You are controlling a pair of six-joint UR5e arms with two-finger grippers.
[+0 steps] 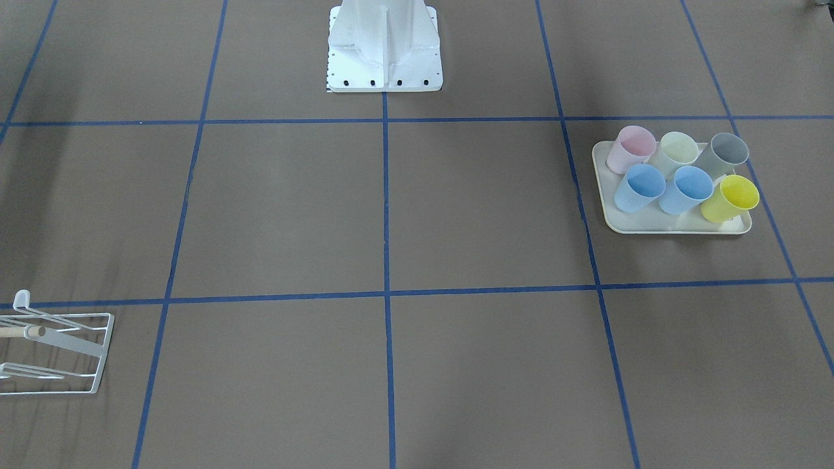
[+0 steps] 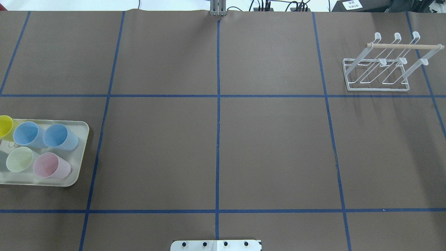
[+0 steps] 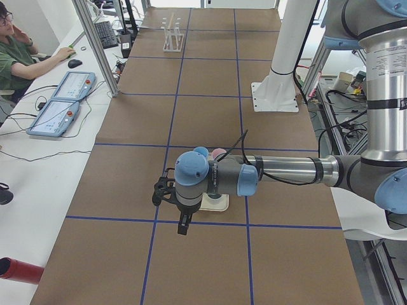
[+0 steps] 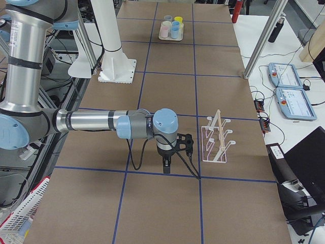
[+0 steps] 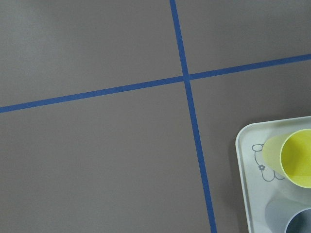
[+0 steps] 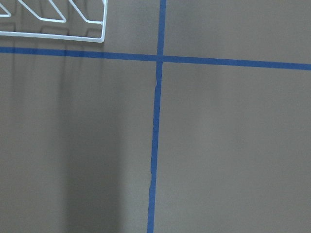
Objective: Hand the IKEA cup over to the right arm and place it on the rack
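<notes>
End effector left (image 3: 184,223), end effector right (image 4: 166,166): openness unclear; tapered plastic cups (image 1: 692,189) on rounded tray (image 1: 651,227); wire rack (image 2: 404,46)

the table cover (image 2: 271,146) looks like matt brown paper, faintly creased, crossed by blue tape (image 2: 218,139) with a slight sheen. at nine o'clock in the overhead view, the cups (image 2: 29,134) are smooth pastel plastic on a cream tray (image 2: 82,157) with a soft gloss. at two o'clock, the rack (image 2: 376,89) is white coated wire with a bare pale wooden rod (image 2: 404,46). the base plate (image 1: 384,65) is glossy white painted metal.
</notes>
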